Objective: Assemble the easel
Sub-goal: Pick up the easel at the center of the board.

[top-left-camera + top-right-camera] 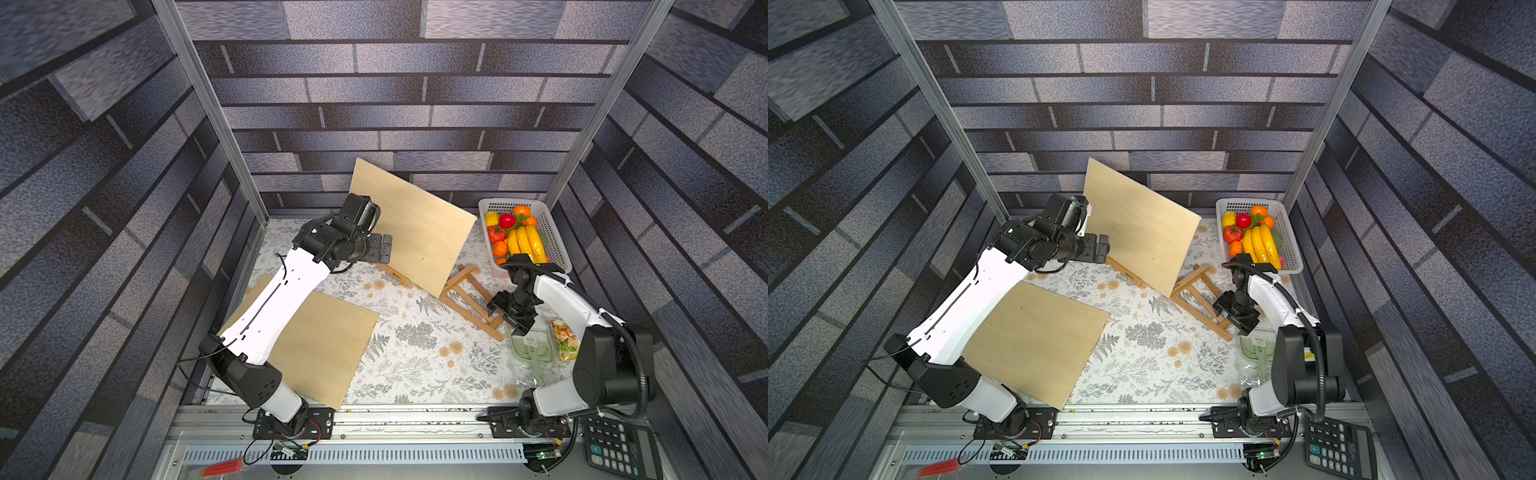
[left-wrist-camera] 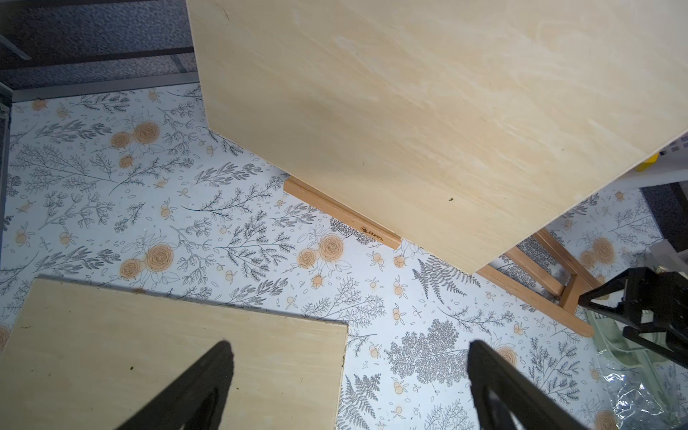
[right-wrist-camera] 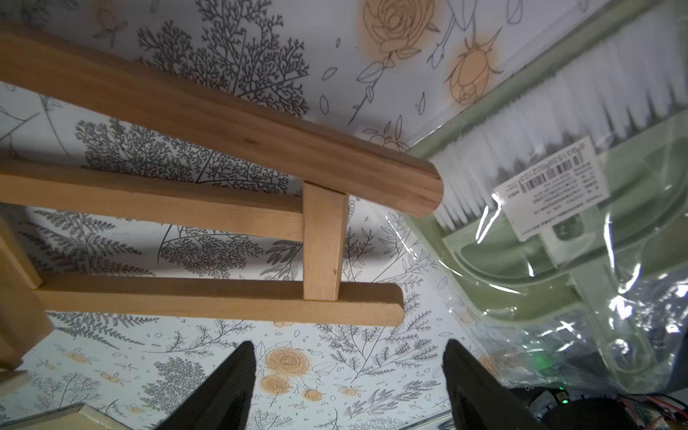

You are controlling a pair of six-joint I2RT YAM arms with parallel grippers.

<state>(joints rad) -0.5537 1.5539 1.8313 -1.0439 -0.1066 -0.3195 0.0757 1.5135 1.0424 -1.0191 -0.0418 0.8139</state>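
Note:
The wooden easel [image 1: 469, 301] [image 1: 1200, 299] lies on the flowered table, its frame end reaching toward the right side. A pale plywood board [image 1: 415, 224] [image 2: 428, 111] leans tilted over it, lower edge by the easel's ledge [image 2: 342, 216]. A second board [image 1: 320, 345] [image 2: 167, 353] lies flat at the front left. My left gripper [image 1: 385, 248] [image 2: 348, 348] is open beside the leaning board's left edge, holding nothing. My right gripper [image 1: 505, 318] [image 3: 349, 346] hovers open just short of the easel's frame end [image 3: 223, 298], apart from it.
A white basket [image 1: 555, 241] of plastic fruit stands at the back right. A green dustpan and brush in clear wrap [image 1: 534, 349] [image 3: 558, 223] lies right next to the easel's end. A snack packet [image 1: 563, 338] and a calculator [image 1: 619, 444] sit further right.

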